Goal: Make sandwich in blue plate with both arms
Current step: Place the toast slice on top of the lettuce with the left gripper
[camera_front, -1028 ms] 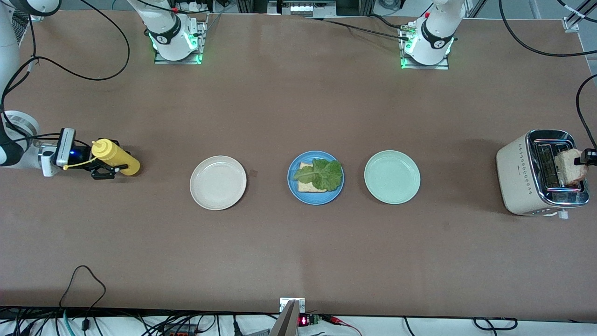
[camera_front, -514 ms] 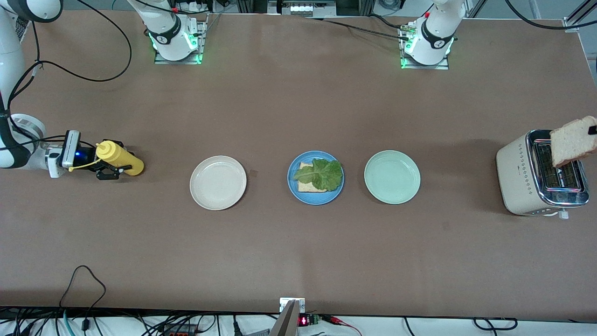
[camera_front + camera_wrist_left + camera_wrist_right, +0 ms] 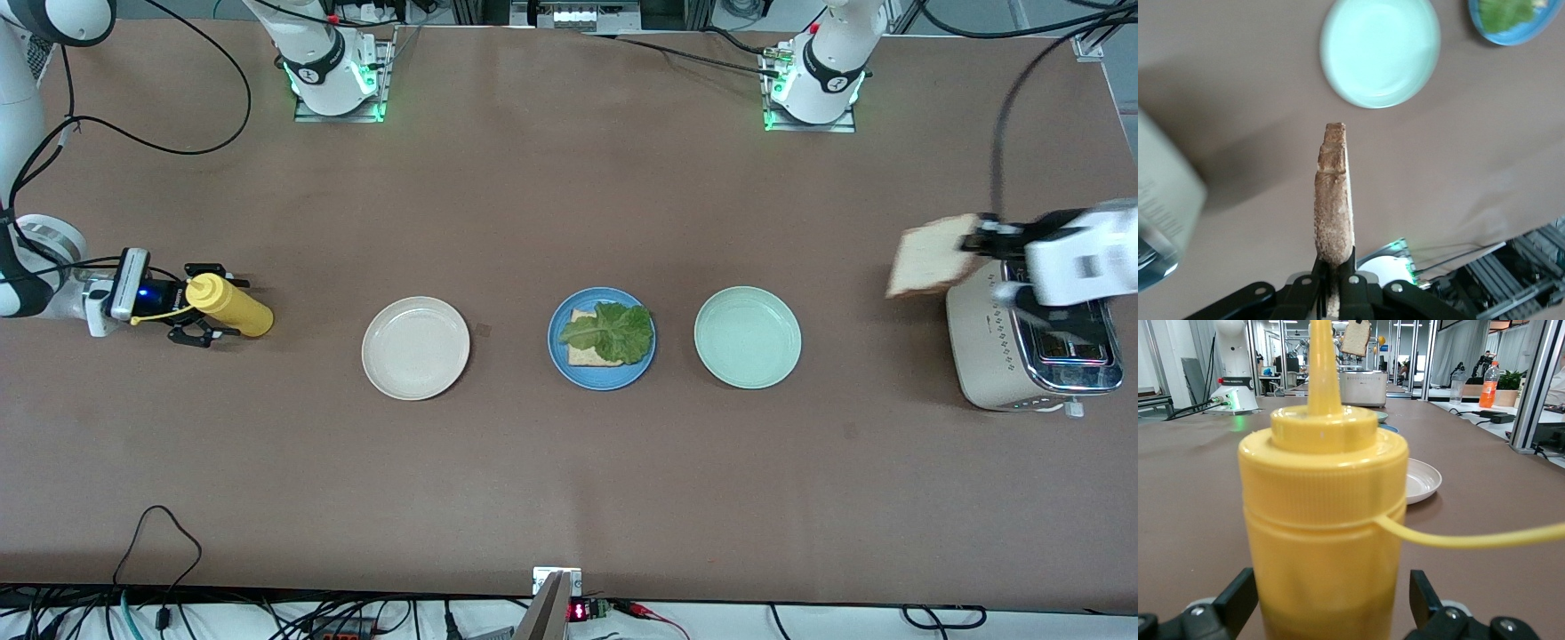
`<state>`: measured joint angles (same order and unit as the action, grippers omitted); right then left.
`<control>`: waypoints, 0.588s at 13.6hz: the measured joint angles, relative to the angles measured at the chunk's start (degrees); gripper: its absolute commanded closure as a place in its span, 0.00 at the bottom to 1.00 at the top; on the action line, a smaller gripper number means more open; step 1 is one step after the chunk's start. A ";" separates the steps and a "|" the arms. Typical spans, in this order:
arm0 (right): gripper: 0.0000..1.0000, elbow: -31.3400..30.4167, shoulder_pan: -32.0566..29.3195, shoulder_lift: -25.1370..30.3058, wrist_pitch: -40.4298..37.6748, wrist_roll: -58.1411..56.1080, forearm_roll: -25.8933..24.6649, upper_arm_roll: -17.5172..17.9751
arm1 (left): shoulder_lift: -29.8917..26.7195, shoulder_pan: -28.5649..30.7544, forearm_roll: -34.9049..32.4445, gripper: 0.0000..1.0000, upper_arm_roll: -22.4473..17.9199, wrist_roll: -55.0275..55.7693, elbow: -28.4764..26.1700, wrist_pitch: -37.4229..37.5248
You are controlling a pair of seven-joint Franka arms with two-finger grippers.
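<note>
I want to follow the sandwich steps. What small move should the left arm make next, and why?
Probably carry the bread slice toward the blue plate. The left gripper holds it in shut jaws, clear of the toaster, and the plate holds only one slice under lettuce, so the top is missing.

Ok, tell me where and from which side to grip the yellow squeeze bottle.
Grip the yellow bottle across its round body, just below the ribbed cap, coming in level from the right arm's end of the table. It stands upright, and the right gripper already has an open finger on each side of it.
</note>
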<state>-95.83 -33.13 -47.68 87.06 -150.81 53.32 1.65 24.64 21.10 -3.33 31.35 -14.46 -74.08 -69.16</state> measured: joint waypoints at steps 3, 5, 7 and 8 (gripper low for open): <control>0.00 2.55 -1.76 0.03 -0.08 0.05 -0.06 -0.16 | 5.64 -8.30 5.59 0.99 0.46 6.36 -0.87 -8.01; 0.00 4.91 -3.52 0.30 -0.40 0.36 -0.24 -0.63 | 10.03 -9.92 14.06 0.99 0.42 6.95 -1.68 -15.21; 0.00 8.09 -5.00 1.53 -1.57 3.63 -1.06 -1.74 | 13.94 -9.87 24.25 0.99 0.35 6.92 -1.95 -21.76; 0.00 9.97 -5.41 3.04 -2.34 6.80 -2.51 -2.09 | 15.20 -9.91 29.18 0.99 0.35 6.86 -2.65 -25.95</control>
<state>-85.86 -38.54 -44.64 84.72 -144.00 50.81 -0.44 39.85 11.19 25.84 31.71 -7.60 -76.73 -95.11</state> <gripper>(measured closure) 0.000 0.916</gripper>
